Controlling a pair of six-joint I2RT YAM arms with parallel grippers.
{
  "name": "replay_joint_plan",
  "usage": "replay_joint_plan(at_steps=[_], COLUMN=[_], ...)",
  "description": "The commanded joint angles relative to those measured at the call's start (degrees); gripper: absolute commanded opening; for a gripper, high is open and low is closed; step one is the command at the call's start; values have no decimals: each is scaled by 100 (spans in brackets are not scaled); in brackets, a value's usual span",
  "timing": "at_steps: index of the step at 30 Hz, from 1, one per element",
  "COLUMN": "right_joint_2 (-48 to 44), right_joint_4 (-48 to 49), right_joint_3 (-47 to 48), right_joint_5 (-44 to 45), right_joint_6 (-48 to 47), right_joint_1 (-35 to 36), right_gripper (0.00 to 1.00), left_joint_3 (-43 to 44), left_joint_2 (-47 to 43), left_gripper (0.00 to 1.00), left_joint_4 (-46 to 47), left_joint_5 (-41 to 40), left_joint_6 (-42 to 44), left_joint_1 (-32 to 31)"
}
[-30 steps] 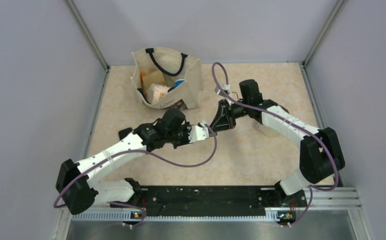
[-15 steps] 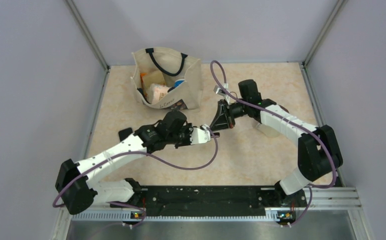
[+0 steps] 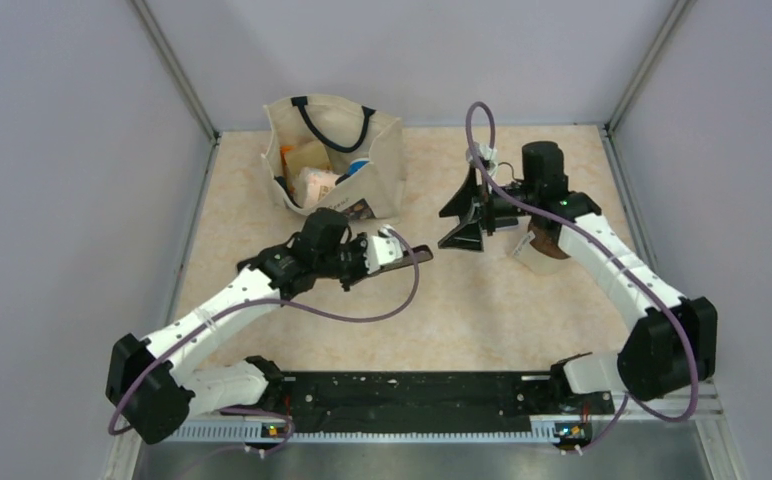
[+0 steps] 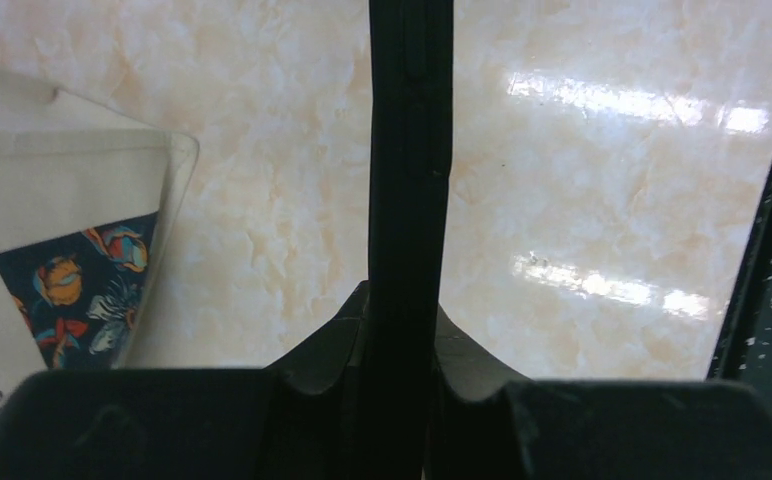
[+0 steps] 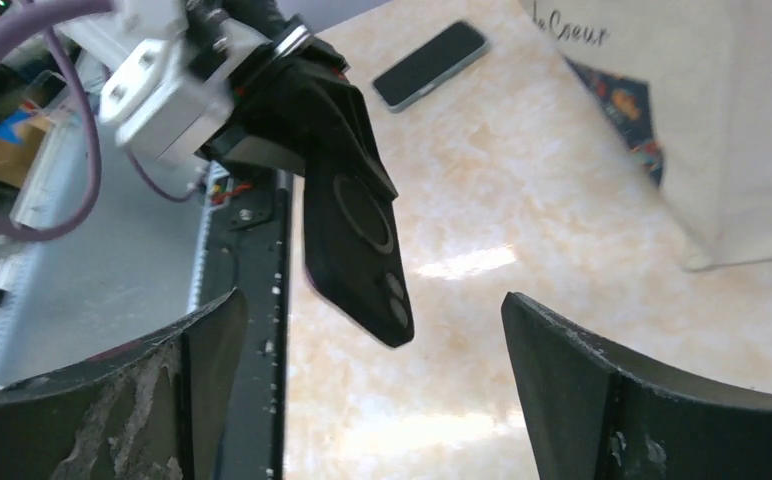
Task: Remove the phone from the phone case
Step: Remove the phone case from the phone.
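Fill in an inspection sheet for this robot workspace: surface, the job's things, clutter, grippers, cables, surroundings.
Surface: beige marbled table, glare patches, no spills seen.
Job's things: dark phone case held above the table; cannot tell if a phone is inside. A phone lies flat on the table.
Clutter: cream tote bag holding packets; unclear pale object under the right arm.
Grippers: left gripper shut on the phone case; right gripper open, apart from it.
Cables: purple cables loop beside both arms.
Surroundings: grey walls.
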Motion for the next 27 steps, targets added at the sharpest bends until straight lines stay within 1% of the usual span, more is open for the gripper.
replay_joint_plan(at_steps=[1, 4, 8, 13, 16, 18, 20, 23, 24, 25, 26, 27], right_joint_2=[-799, -1127, -1167, -986, -852, -799, -776, -739, -720, -704, -682, -661], right_joint_4=[-268, -260, -341, -378, -379, -377, -388, -425, -436, -470, -519, -581], right_joint_3=[124, -109, -185, -262, -253, -230, -215, -225, -223, -225, -216, -201], right_joint_5=[646, 789, 710, 600, 507, 397, 337, 228, 172, 100, 6, -97], right_joint_6=[-696, -897, -1052, -1233, -1281, -1301, -1344, -1424, -1455, -1501, -1566, -1637], right_joint_1=[-3, 9, 22, 175, 261, 275, 285, 311, 316, 320, 334, 351], right_gripper=[99, 99, 98, 89, 83, 76, 68, 54, 47, 36, 22, 11], left_joint_3=[296, 469, 729, 909, 927, 920, 911, 880, 868, 861, 857, 856], left_joint_2=[-150, -88, 60, 283, 355, 366, 374, 359, 357, 356, 351, 345], left_gripper=[0, 0, 0, 0, 0, 0, 0, 0, 0, 0, 0, 0], left_joint_4=[555, 580, 601, 840, 980, 1003, 1009, 1049, 1059, 1077, 1095, 1105], left_joint_5=[1337, 1907, 2619, 3437, 3598, 3624, 3644, 3699, 3713, 3723, 3733, 3749], left_joint_6=[-789, -1113, -1522, -1976, -2150, -2165, -2165, -2200, -2214, -2230, -2253, -2259], left_joint_1=[560, 790, 860, 859, 861, 857, 860, 859, 856, 853, 860, 856])
